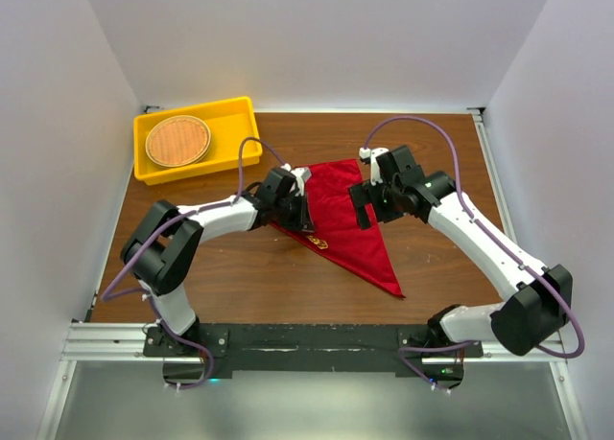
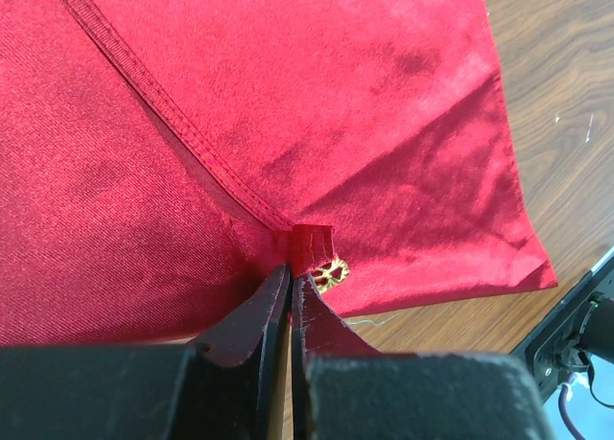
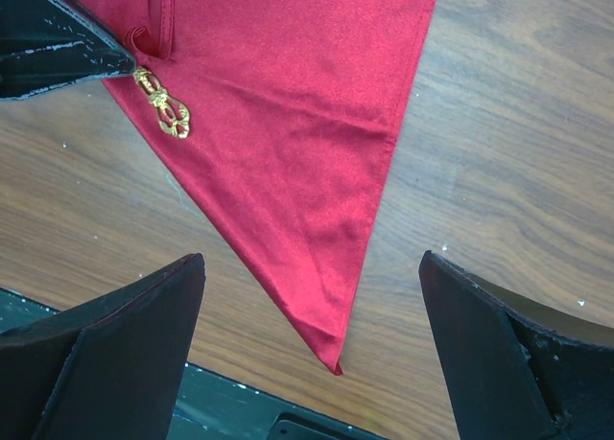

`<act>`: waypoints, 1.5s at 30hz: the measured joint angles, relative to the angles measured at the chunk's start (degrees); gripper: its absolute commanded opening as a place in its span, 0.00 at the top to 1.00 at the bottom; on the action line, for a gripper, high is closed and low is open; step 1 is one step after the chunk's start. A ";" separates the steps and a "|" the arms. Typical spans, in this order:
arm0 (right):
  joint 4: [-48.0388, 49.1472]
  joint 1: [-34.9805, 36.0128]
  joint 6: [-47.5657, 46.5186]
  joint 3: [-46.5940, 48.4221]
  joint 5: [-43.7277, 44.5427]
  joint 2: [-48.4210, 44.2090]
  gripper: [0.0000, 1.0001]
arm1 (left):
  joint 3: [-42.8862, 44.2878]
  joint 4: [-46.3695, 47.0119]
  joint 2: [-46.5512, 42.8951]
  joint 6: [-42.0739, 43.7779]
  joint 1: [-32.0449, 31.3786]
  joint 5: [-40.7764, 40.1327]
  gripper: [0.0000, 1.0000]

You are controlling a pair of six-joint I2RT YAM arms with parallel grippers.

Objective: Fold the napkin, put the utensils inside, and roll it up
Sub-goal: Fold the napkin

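Napkin [image 1: 347, 221] lies folded in a red triangle mid-table [image 1: 240, 277], long point toward the near right. Fork [image 3: 165, 109] is tucked under it, and only the gold handle end pokes out at the left edge. Left gripper [image 2: 293, 267] is right there, jaws almost together, nipping a small tuck of cloth. Right gripper [image 3: 312, 258] hangs wide open over the napkin's right edge, holding nothing. Far left, a mat [image 1: 178, 140] sits in the tray [image 1: 245, 106].

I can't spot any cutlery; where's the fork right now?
In the overhead view, the fork lies mostly hidden inside the folded napkin mid-table; only its gold end pokes from the napkin's near-left edge, by the left gripper.
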 measured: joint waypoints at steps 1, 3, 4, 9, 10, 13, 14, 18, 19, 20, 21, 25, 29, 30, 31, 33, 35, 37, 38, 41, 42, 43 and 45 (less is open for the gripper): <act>-0.02 0.00 0.04 0.00 0.00 0.00 0.02 | -0.11 -0.04 0.00 0.11 -0.02 0.00 0.90; 0.00 0.00 0.15 0.00 0.00 0.02 0.02 | -0.44 -0.11 0.00 0.37 -0.02 0.00 0.89; 0.00 0.00 0.15 0.00 0.00 0.00 0.02 | -0.55 -0.31 0.02 0.52 -0.02 -0.02 0.89; -0.02 -0.02 0.17 -0.13 0.02 0.00 0.02 | -1.14 -0.76 0.07 1.01 -0.02 -0.02 0.82; 0.02 -0.02 0.17 -0.24 0.02 0.00 0.02 | -1.36 -0.83 0.07 1.05 -0.07 -0.04 0.80; -0.02 -0.02 0.17 -0.79 0.02 0.00 0.02 | -1.51 -1.16 0.37 1.18 -0.22 -0.02 0.68; -0.04 -0.02 0.20 -0.94 0.02 0.00 0.02 | -1.51 -1.14 0.46 1.20 -0.24 0.09 0.63; -0.02 -0.07 0.59 -0.98 -0.04 0.00 0.02 | -1.51 -1.05 0.50 2.01 -0.26 0.35 0.57; -0.02 -0.07 0.72 -0.98 -0.07 0.00 0.02 | -1.51 -1.05 0.50 2.16 -0.26 0.46 0.56; -0.02 -0.09 0.90 -0.98 -0.11 0.00 0.02 | -1.49 -1.07 0.50 2.29 -0.26 0.74 0.55; -0.02 -0.09 1.20 -0.98 -0.17 0.00 0.02 | -1.46 -1.07 0.50 2.45 -0.26 1.07 0.55; -0.09 -0.09 2.32 -0.98 -0.55 0.28 0.02 | -1.46 -1.18 -1.07 2.54 -0.26 2.47 0.53; -0.35 -0.11 3.21 -0.98 -1.16 1.31 0.02 | -1.46 -1.11 -6.23 2.49 -0.24 3.17 0.66; -0.44 -0.11 3.48 -0.98 -1.29 1.60 0.02 | -1.46 -0.92 -7.48 2.49 -0.20 3.30 0.68; -0.46 -0.11 3.80 -0.98 -1.40 1.79 0.02 | -1.46 -0.55 -8.55 2.51 -0.15 3.52 0.74; -0.48 -0.11 4.44 -0.98 -1.49 2.10 0.02 | -1.44 0.13 -8.90 2.25 -0.07 3.82 0.78; -0.52 -0.13 5.42 -0.96 -1.49 2.16 0.02 | -1.44 0.66 -7.85 2.03 0.07 4.46 0.82; -0.57 -0.13 6.34 -0.96 -1.51 2.16 0.02 | -1.44 1.18 -5.92 1.92 0.07 5.14 0.85; -0.63 -0.13 6.88 -0.96 -1.53 2.16 0.02 | -1.44 1.64 -4.74 1.90 0.09 5.53 0.86; -1.33 -0.13 8.41 -0.66 -2.16 2.27 0.02 | -1.53 2.25 -0.26 1.75 0.13 6.93 0.86; -1.75 -0.22 8.98 -0.31 -2.67 2.43 0.02 | -1.79 2.54 0.81 1.64 0.13 7.30 0.86; -2.12 -0.28 9.66 0.02 -3.04 2.56 0.02 | -2.32 2.97 1.60 1.40 0.13 7.54 0.86; -3.02 -0.37 10.99 0.48 -3.45 2.84 0.02 | -3.21 2.86 2.03 1.07 0.13 7.76 0.85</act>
